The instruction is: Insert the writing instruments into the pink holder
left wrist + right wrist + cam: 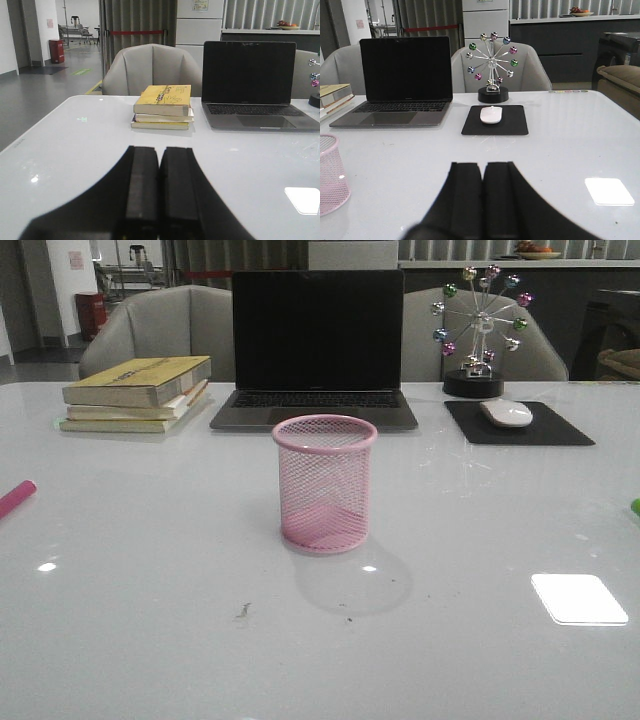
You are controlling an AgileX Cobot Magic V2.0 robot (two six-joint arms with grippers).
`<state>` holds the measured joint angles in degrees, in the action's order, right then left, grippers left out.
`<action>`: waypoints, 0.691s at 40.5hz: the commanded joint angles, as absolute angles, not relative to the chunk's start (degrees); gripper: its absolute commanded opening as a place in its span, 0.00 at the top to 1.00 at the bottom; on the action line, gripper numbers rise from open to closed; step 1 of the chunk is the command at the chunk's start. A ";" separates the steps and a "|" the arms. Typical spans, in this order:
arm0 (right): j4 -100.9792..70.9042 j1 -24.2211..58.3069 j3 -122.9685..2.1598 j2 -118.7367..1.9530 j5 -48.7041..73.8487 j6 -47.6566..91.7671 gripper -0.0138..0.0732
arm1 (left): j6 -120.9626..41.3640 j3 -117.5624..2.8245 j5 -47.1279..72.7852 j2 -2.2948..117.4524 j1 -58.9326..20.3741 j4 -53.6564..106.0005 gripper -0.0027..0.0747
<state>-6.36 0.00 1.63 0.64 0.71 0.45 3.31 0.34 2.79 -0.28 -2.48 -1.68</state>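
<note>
The pink wire-mesh holder [324, 483] stands upright and empty in the middle of the white table [150, 620]; its edge also shows in the right wrist view [331, 172]. The magenta marker [15, 498] lies at the table's far left edge, only its end showing. A sliver of the lime green marker [635, 506] peeks in at the far right edge. My left gripper [160, 150] is shut and empty over bare table. My right gripper [483, 165] is shut and empty too, to the right of the holder. Neither arm shows in the front view.
At the back stand an open dark laptop [316, 350], a stack of books [137, 392] to its left, and a white mouse [506, 412] on a black pad [518, 424] to its right. A wheel ornament with coloured balls [480, 335] stands behind the pad. Grey chairs [160, 325] line the far side.
</note>
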 commanded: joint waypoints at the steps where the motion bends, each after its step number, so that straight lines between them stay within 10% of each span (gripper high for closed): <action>1: -6.11 -0.17 1.34 1.75 -3.83 0.95 0.78 | 3.60 0.47 -2.10 -1.34 -2.77 -1.30 0.85; 28: -3.49 -0.11 -26.87 -3.49 14.16 1.01 0.78 | 3.60 -27.32 9.61 5.58 -2.91 -1.40 0.85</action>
